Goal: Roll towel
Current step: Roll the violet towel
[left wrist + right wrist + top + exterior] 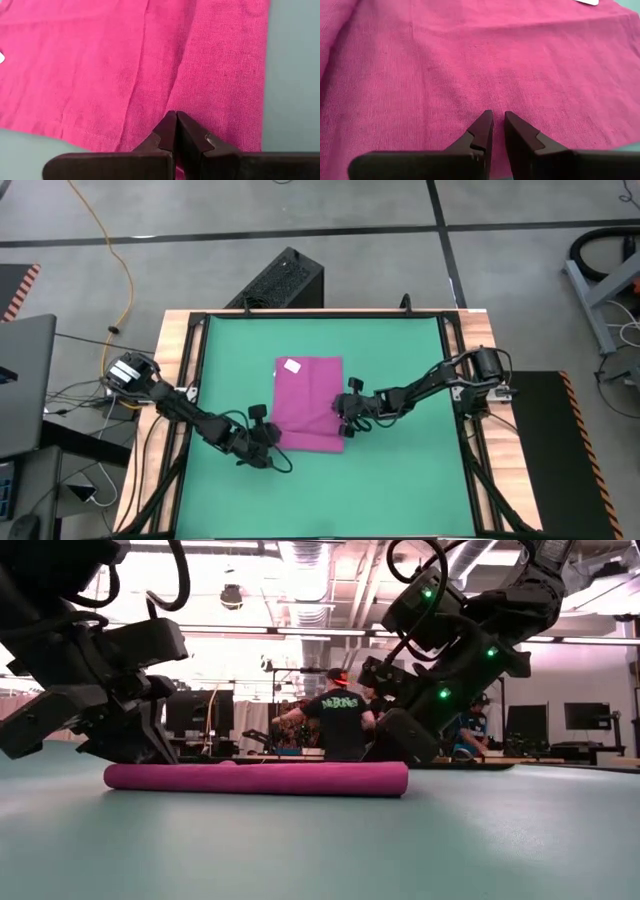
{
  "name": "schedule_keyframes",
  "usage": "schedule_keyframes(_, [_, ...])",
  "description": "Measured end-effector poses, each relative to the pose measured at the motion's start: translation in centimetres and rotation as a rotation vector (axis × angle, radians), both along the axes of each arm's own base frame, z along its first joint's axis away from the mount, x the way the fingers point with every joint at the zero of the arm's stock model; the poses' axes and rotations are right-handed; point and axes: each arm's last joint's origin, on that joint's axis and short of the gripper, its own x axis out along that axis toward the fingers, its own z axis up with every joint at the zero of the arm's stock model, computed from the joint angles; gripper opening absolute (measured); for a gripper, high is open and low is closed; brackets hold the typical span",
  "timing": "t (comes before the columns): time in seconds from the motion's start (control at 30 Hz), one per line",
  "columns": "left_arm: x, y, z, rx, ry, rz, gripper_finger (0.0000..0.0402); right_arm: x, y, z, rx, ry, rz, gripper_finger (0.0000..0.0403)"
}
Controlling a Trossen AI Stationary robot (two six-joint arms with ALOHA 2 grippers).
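Towel (308, 402) lies mid green mat (400, 480) on tabletop, white tag (292, 366) at far edge, near edge w/ rolled lip in low view; rolling looks just begun. Left hand (268, 452) clenched at near-left corner; right hand (346, 420) nearly clenched at right edge; cloth btwn fingers unclear. Next: left moves right along near edge, right stays put.

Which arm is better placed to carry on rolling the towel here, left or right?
Probably neither alone. The left gripper sits at the left end of the towel's near rolled edge and the right gripper on the right edge, farther back, jaws nearly closed over cloth; the left looks slightly tighter.
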Motion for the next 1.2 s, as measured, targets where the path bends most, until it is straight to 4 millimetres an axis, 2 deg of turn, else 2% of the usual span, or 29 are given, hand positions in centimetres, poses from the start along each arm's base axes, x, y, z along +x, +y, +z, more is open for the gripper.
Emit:
schedule_keyframes(0.13, [0.7, -0.5, 0.7, -0.016, -0.014, -0.010, 0.0000, -0.1, 0.0, -0.1, -0.001, 0.015, 0.001, 0.0072])
schedule_keyframes(0.33, [2.4, -1.4, 2.9, 0.037, -0.081, -0.056, 0.0000, 0.0, 0.2, 0.6, -0.028, -0.031, 0.012, 0.0072])
schedule_keyframes(0.43, [2.6, -1.4, 3.2, 0.056, -0.075, -0.052, 0.0000, -0.1, 0.6, 1.4, -0.043, -0.055, 0.017, 0.0072])
schedule_keyframes(0.6, [2.5, -1.2, 3.1, 0.118, -0.059, -0.045, 0.0000, -0.5, 1.9, 4.1, -0.106, -0.141, 0.043, 0.0072])
schedule_keyframes(0.73, [3.2, -1.2, 3.5, 0.144, -0.083, -0.154, 0.0000, -0.8, 2.7, 5.0, -0.115, -0.168, 0.061, 0.0072])
schedule_keyframes(0.87, [3.8, -0.8, 3.6, 0.067, -0.057, -0.274, 0.0000, -0.6, 2.9, 4.2, -0.128, -0.141, 0.075, 0.0072])
schedule_keyframes(1.2, [4.2, 0.9, 3.2, 0.068, 0.001, -0.265, 0.0000, -0.2, 2.5, 1.5, -0.123, -0.059, 0.082, 0.0072])
